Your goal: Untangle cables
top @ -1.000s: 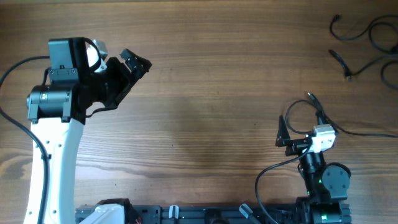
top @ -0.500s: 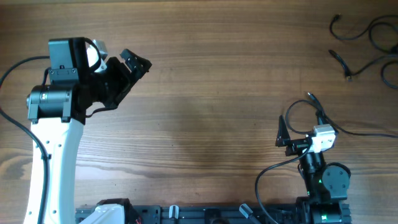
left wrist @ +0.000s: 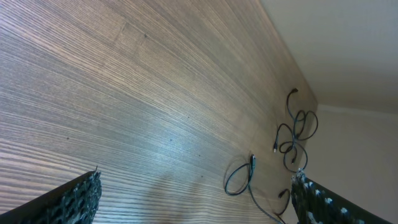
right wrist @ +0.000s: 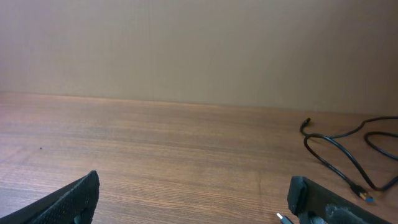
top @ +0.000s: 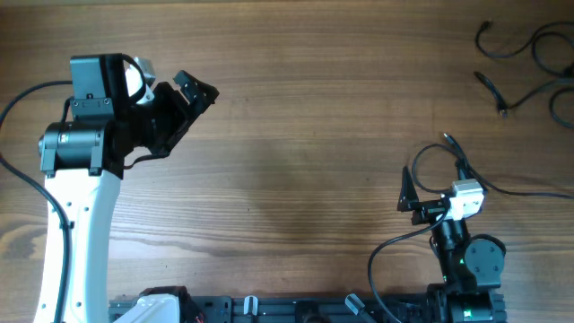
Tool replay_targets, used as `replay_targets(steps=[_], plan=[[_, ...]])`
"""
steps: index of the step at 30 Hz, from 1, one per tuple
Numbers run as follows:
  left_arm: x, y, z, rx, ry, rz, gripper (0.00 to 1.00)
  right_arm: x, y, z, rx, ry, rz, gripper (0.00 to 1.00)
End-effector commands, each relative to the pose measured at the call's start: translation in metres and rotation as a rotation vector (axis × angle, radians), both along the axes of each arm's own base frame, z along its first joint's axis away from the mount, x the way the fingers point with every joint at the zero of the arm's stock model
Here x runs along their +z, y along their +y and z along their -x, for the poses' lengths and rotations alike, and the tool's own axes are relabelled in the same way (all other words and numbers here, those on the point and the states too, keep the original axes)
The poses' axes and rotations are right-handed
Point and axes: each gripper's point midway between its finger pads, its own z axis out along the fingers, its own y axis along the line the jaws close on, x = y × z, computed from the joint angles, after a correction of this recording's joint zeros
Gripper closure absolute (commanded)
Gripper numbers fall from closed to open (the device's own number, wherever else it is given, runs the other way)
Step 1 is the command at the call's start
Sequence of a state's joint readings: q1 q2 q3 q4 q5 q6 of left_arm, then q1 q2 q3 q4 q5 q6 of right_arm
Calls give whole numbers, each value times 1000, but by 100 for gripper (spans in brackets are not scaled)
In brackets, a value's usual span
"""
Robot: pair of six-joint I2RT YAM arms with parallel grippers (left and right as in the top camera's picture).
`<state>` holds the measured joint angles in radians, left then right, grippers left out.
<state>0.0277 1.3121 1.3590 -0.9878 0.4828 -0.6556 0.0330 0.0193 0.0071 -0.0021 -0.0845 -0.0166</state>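
From above | left arm point(top: 79, 193) at the left side of the table point(top: 296, 179) | right arm point(top: 466, 256) at the near edge, right | cables point(top: 490, 88) in the far right corner, well apart from both arms | one looped strand point(top: 448, 141) on the table just beyond the right arm

Table: I am working over a brown wood-grain tabletop point(top: 305, 135), its grain running side to side in the overhead view.
Wall: a plain beige wall point(right wrist: 199, 43) is rising right behind the table's far edge.
Light: soft light is glancing off the wood, leaving a pale sheen.
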Motion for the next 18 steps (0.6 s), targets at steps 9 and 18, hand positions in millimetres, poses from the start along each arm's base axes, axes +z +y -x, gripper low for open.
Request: replay_targets(steps=[9, 18], plan=[[-1, 5, -8, 4, -29, -44, 0, 3, -3, 1, -14, -17, 8, 0], [-15, 28, 0, 54, 12, -198, 0, 3, -3, 1, -14, -17, 8, 0]])
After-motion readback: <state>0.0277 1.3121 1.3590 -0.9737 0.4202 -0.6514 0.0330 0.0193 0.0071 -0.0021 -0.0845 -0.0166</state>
